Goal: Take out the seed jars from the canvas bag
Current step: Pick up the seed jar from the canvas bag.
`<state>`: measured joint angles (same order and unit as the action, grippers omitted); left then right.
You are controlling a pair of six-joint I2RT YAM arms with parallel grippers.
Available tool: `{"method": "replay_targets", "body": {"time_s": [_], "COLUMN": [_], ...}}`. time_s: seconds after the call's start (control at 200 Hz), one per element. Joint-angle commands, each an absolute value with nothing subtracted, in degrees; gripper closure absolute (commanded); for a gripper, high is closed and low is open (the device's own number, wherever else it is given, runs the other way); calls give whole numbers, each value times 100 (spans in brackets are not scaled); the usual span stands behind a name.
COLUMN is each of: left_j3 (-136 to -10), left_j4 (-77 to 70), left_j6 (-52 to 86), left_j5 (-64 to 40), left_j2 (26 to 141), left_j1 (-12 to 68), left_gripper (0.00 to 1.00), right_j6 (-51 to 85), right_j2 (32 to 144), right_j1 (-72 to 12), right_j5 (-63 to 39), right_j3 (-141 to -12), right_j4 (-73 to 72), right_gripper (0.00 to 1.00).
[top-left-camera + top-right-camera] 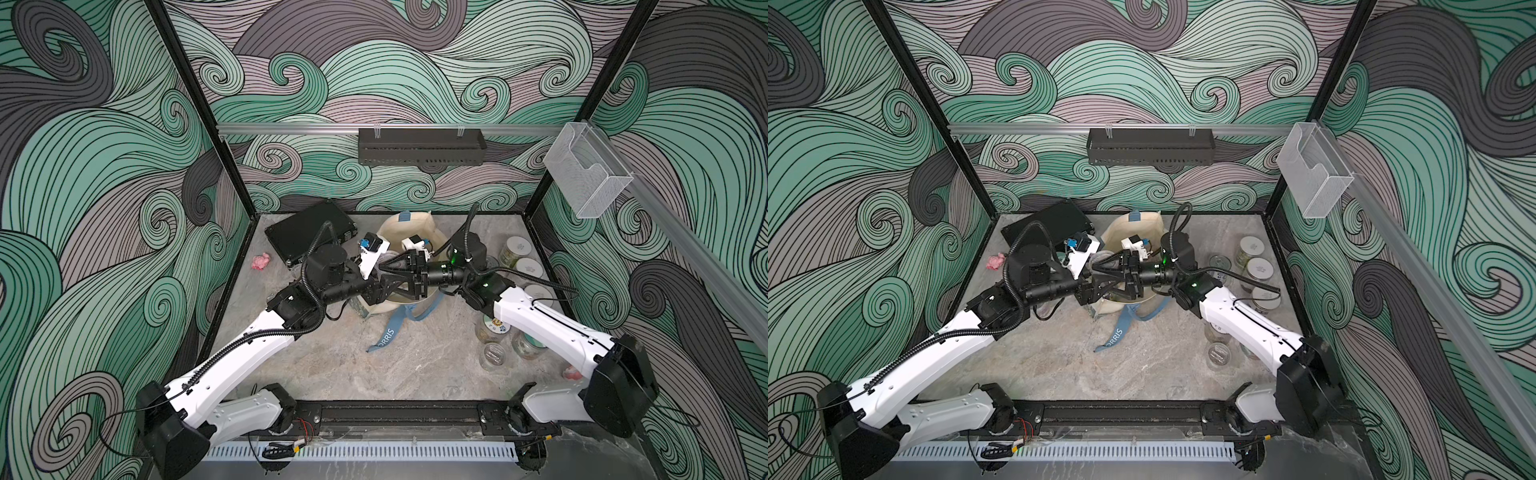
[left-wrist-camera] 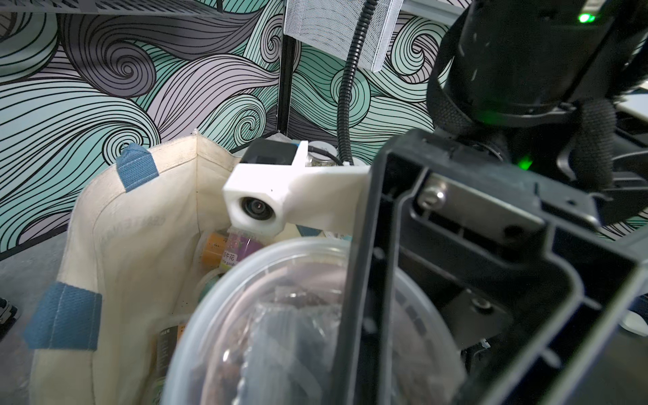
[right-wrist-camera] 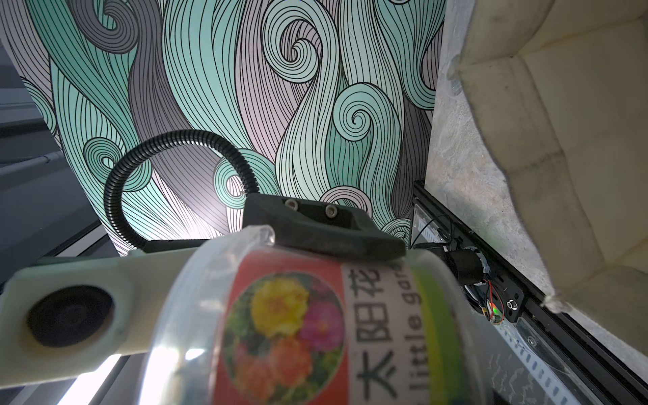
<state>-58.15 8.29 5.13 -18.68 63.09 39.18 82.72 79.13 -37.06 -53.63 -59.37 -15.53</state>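
A pink lump (image 1: 261, 262) and a black case (image 1: 307, 232) lay far left. Over the bag (image 1: 409, 226), the left gripper (image 1: 384, 291) and right gripper (image 1: 390, 272) faced each other, a flower-label jar (image 3: 315, 333) between them; whether either really gripped it, I could not tell. Other jars (image 1: 517, 249) stood at the right.

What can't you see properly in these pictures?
- Inside of the canvas bag: left wrist view, mostly blocked by a blurred clear jar lid.
- Flower-label jar: right wrist view, cut off by the edge.
- Jars in a top view: partly under the right arm.
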Motion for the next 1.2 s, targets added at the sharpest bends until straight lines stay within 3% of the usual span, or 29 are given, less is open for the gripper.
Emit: {"method": "replay_targets", "body": {"time_s": [0.0,0.725,0.961,1.196], "left_j3": [-5889,-5458,-5433,-5396], "left_j4": [703,740,707,642], "left_j6": [623,733,790,862], "left_j5": [-1873,-1512,-1634,-1670], "left_j2": [6118,5779,5810,5840], "left_j1": [3937,3933,3933,3937], "left_gripper": [51,53,53,48], "right_j6": [8085,7623,8363,8437], "right_j2": [7996,7857,7967,7947], "right_j1": [-3735,-3583,-3561,-3559], "right_j5": [-5300,-5031,-5064,-5033], "right_j3": [-5933,-6155,-6039,-6057], "right_j4": [-1628,-952,-1889,-1951], "right_gripper": [28,10,19,36]}}
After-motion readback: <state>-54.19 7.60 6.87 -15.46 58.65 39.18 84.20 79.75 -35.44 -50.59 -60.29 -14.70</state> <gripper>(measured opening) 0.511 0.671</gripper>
